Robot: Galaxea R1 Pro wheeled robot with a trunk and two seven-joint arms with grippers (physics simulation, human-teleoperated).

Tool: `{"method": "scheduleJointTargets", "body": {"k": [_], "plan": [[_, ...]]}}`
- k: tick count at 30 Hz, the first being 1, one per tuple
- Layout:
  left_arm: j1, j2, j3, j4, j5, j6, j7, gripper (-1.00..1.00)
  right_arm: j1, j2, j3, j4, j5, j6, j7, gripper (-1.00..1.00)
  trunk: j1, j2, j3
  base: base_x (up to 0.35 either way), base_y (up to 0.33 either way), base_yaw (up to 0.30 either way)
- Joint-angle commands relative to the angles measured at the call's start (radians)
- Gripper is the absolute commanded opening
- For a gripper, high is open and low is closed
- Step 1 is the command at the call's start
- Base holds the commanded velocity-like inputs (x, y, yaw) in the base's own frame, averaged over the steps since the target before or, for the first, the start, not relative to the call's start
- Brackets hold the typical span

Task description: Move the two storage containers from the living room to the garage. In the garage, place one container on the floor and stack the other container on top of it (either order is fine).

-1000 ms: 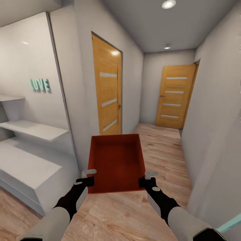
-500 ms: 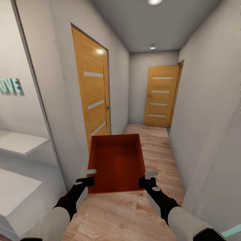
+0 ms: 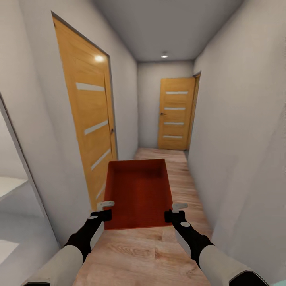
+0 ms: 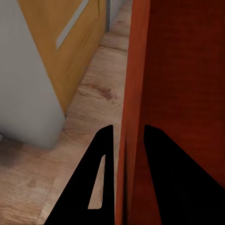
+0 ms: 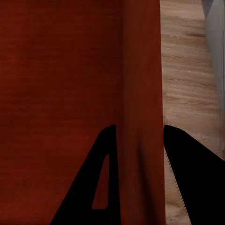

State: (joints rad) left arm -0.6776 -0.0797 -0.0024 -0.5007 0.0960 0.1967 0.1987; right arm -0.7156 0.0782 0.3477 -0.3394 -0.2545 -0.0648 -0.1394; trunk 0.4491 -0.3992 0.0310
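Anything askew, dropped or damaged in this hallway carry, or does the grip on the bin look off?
Nothing stands out. The storage container sits level and empty between the left gripper and right gripper, each with its jaws straddling a side wall. The left wooden door is shut, the far one is open, and the plank floor shows no spill.

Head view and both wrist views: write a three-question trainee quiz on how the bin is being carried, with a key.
1. True or false: the storage container rests on the wood-plank floor.
2. Which wall of the container does the left claw grip: A) a side wall, B) the far end wall, C) the bottom?
3. Fill in: the door at the corridor's end is ____ (open/closed).

Key
1. False: it is held up between the left claw and the right claw.
2. A: in the left wrist view, one finger sits on each face of the side wall.
3. Open.
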Motion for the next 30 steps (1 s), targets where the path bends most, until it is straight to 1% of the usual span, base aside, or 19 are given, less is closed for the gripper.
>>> {"method": "scheduleJointTargets", "body": {"k": [1,21,24,30], "plan": [[0.0,0.001,0.018,-0.007,-0.015,0.007,0.01,-1.0,-0.001,-0.001,0.002,0.045,-0.014,-0.006,-0.006,-1.0,0.001,-0.001,0.0,0.313,0.102,-0.251],[0.0,0.001,0.018,-0.007,-0.015,0.007,0.01,-1.0,-0.001,-0.001,0.002,0.045,-0.014,-0.006,-0.006,-1.0,0.001,-0.001,0.0,0.313,0.102,-0.251],[0.0,0.001,0.018,-0.007,-0.015,0.007,0.01,-1.0,-0.001,-0.001,0.002,0.045,-0.014,-0.006,-0.006,-1.0,0.001,-0.001,0.0,0.313,0.102,-0.115],[0.0,0.001,0.018,-0.007,-0.015,0.007,0.01,-1.0,-0.001,-0.001,0.002,0.045,-0.014,-0.006,-0.006,-1.0,0.001,-0.001,0.0,0.314,0.102,-0.01]]}}
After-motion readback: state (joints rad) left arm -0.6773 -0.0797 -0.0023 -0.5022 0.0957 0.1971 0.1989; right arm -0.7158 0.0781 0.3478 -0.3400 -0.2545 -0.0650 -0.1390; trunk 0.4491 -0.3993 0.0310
